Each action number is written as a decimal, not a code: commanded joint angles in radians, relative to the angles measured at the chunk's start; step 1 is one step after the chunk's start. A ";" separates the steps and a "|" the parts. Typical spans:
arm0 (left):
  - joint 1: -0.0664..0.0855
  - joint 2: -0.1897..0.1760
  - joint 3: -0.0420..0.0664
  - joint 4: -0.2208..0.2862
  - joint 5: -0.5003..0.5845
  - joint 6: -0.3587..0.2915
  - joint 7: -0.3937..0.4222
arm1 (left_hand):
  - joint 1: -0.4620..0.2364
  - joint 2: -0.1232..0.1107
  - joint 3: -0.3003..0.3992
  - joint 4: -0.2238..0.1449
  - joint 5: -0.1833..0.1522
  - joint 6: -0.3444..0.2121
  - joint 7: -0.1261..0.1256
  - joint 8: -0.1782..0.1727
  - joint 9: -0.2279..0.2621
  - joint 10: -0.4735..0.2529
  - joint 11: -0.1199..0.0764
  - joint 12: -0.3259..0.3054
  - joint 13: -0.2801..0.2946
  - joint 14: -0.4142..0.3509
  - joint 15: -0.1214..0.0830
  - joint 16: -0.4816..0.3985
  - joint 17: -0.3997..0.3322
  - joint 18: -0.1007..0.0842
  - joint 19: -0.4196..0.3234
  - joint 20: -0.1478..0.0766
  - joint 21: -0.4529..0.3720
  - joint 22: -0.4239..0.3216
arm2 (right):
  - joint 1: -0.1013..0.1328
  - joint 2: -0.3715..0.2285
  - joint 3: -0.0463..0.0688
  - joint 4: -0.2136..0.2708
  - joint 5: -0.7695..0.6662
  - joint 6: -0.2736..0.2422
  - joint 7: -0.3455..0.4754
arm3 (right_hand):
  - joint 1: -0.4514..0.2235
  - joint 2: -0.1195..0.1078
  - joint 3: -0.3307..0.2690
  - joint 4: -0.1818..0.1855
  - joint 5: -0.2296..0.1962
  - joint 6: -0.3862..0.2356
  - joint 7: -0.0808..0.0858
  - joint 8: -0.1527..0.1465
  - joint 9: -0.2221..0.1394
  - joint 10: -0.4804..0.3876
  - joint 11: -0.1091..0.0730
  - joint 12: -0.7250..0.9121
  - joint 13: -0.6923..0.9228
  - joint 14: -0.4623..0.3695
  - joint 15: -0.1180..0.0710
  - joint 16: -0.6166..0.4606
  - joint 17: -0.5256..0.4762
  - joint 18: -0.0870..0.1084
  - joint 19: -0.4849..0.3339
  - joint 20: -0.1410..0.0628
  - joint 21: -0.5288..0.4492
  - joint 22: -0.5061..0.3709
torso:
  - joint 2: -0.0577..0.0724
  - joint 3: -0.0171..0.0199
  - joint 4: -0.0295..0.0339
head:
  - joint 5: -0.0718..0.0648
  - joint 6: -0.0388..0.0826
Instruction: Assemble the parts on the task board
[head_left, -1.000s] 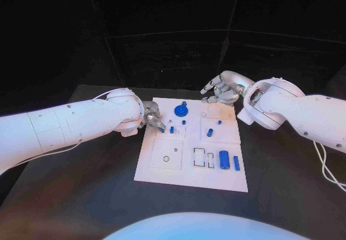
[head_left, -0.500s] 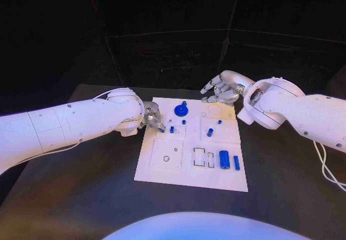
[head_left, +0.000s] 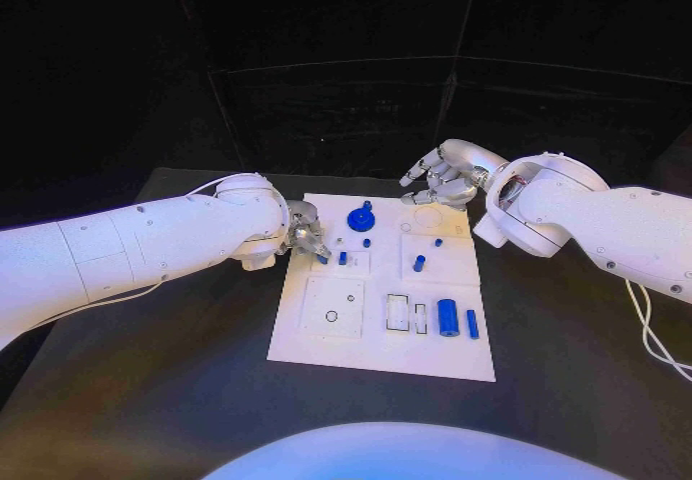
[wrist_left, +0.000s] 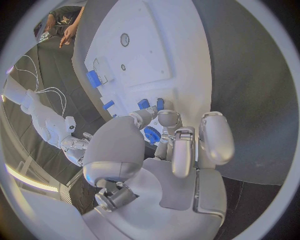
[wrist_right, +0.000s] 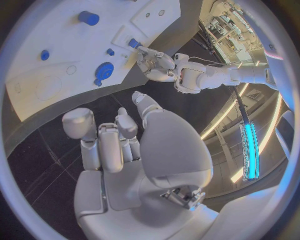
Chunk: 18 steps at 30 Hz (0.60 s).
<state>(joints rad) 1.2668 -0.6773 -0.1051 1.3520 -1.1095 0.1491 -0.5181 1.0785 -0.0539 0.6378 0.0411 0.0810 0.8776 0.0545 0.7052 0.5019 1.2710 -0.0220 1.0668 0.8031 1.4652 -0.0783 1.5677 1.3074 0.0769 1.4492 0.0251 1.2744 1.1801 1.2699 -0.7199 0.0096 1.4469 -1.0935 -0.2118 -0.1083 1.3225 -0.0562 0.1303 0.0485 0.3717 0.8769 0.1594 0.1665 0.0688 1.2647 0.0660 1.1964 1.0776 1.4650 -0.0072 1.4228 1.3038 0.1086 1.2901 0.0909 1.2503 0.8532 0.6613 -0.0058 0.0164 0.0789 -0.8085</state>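
The white task board (head_left: 335, 345) lies mid-table. On it are a round blue gear (head_left: 362, 220), small blue pegs (head_left: 420, 264), a blue cylinder (head_left: 449, 318) and a slim blue bar (head_left: 472, 323). My left hand (head_left: 306, 240) hovers over the board's left edge, its fingers curled toward a small blue peg (head_left: 343, 259). In the left wrist view, blue pegs (wrist_left: 160, 103) sit just past the fingertips (wrist_left: 167, 118); contact is unclear. My right hand (head_left: 440, 180) hangs above the board's far right corner, with its fingers (wrist_right: 119, 137) curled and nothing in them.
The black table (head_left: 173, 380) surrounds the board. Near the board's front are a square recess with a small ring (head_left: 333, 316) and rectangular slots (head_left: 398, 312). A white cable (head_left: 652, 335) trails from the right arm.
The right arm has not shifted; the left hand stays by the small peg. No part has moved.
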 joint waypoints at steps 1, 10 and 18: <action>-0.003 0.005 -0.003 -0.003 -0.002 0.031 -0.007 | -0.024 -0.005 0.110 -0.108 0.002 0.009 -0.009 0.007 -0.003 0.011 -0.005 0.005 0.001 0.106 -0.005 0.003 0.263 0.006 0.006 0.001 0.002 0.001 | 0.002 0.001 0.001 0.000 0.002 0.003 0.007 | 0.007 0.000 0.005 0.001 0.006 -0.001 -0.002 0.007 -0.001 -0.005 0.000 -0.002 0.001 0.050 -0.007 -0.005 0.000 0.018 -0.003 0.001 -0.005 -0.001 | 0.000 -0.0001 -0.0003 | -0.001 0.000; -0.003 0.013 -0.003 -0.018 0.008 0.022 -0.015 | -0.082 -0.013 -0.032 -0.050 -0.002 0.039 -0.022 0.004 -0.022 0.022 -0.015 0.019 0.014 0.106 -0.014 0.003 0.263 0.003 0.012 -0.007 0.010 0.015 | 0.002 0.000 0.001 0.001 0.002 0.003 0.006 | 0.007 0.000 0.005 0.001 0.006 -0.001 -0.002 0.007 -0.001 -0.005 0.000 -0.002 0.001 0.050 -0.007 -0.005 0.000 0.018 -0.003 0.001 -0.005 -0.001 | 0.000 -0.0002 0.0002 | -0.003 -0.001; -0.003 0.018 -0.003 -0.028 0.009 0.011 -0.023 | -0.086 -0.015 -0.104 -0.036 -0.003 0.054 -0.025 0.001 -0.031 0.029 -0.017 0.027 0.024 0.106 -0.016 0.003 0.263 0.001 0.016 -0.008 0.017 0.026 | 0.002 0.004 0.001 -0.001 0.003 0.003 0.007 | 0.006 0.000 0.005 0.002 0.006 -0.001 -0.002 0.007 -0.001 -0.007 0.000 -0.004 -0.001 0.050 -0.007 -0.006 -0.002 0.018 -0.004 0.001 -0.006 -0.002 | 0.000 -0.0008 0.0019 | -0.004 -0.003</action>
<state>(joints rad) 1.2657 -0.6586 -0.1062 1.3265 -1.1037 0.1513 -0.5255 1.0034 -0.0666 0.5372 0.0042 0.0820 0.9262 0.0296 0.7090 0.4716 1.2939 -0.0376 1.0881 0.8257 1.4653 -0.0858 1.5677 1.3074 0.0769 1.4568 0.0176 1.2861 1.2059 1.2699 -0.7167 0.0096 1.4459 -1.0935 -0.2118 -0.1087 1.3225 -0.0563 0.1303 0.0485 0.3717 0.8769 0.1594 0.1665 0.0688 1.2647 0.0660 1.1965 1.0777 1.4650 -0.0072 1.4228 1.3029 0.1086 1.2901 0.0908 1.2503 0.8514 0.6613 -0.0062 0.0167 0.0747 -0.8112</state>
